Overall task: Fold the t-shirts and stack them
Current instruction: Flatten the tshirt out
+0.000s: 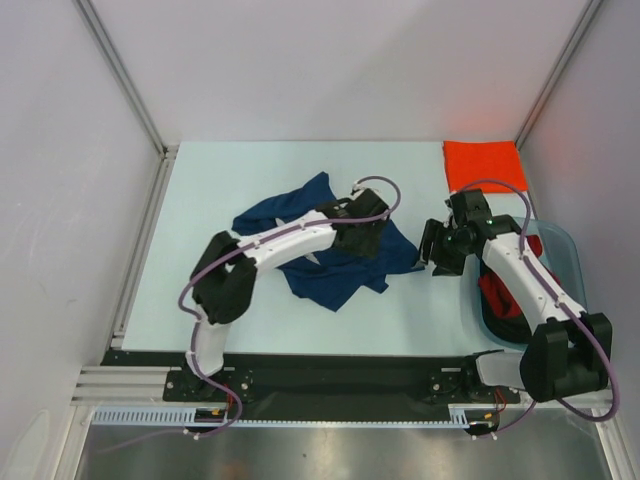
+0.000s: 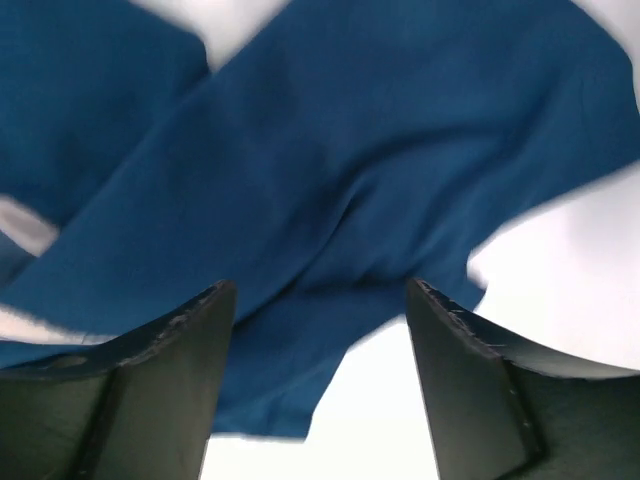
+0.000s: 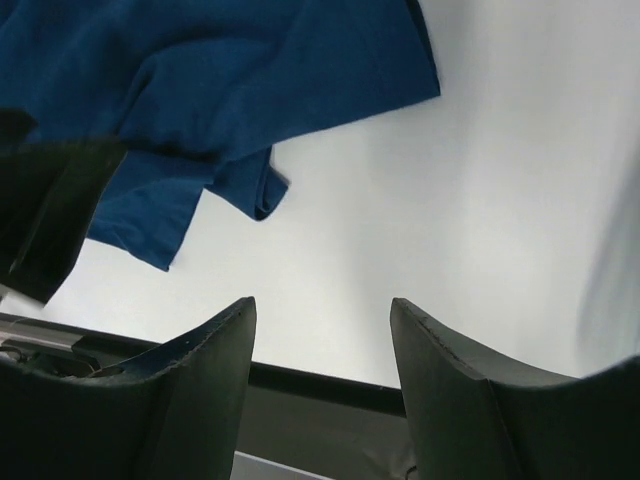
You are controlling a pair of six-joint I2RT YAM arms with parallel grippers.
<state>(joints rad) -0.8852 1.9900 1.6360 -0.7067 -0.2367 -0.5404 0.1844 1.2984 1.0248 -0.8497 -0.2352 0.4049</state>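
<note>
- The left hand [image 2: 318, 300] hovers low over the navy t-shirt [image 2: 380, 150]. Its two dark fingers are apart and nothing sits between them. Blue cloth fills most of its wrist view.
- The right hand [image 3: 322, 310] is also spread apart and empty. It hangs over bare table [image 3: 480, 180], just beside the navy shirt's right edge, with a small hem corner nearest to it.
- The navy t-shirt lies crumpled in the middle of the table in overlapping folds. One part points toward the far side. The left arm reaches across it.
- The orange t-shirt [image 1: 483, 163] lies in the far right corner of the table. It is a flat, neat rectangle that seems already folded, and it is well apart from the navy one.
- A red t-shirt [image 1: 497, 288] is heaped with what looks like darker cloth inside a clear tub [image 1: 565, 240] at the right edge of the table, under the right arm.
- The navy shirt looks soft, light and limp. It will likely sag and drag when lifted rather than hold any shape.
- The best holds are probably along its edges, at the hem corners or shoulder seams, with one hand on each. That would let it be pulled flat before folding.
- Pinching the rumpled middle would probably gather several layers and bunch the cloth further.
</note>
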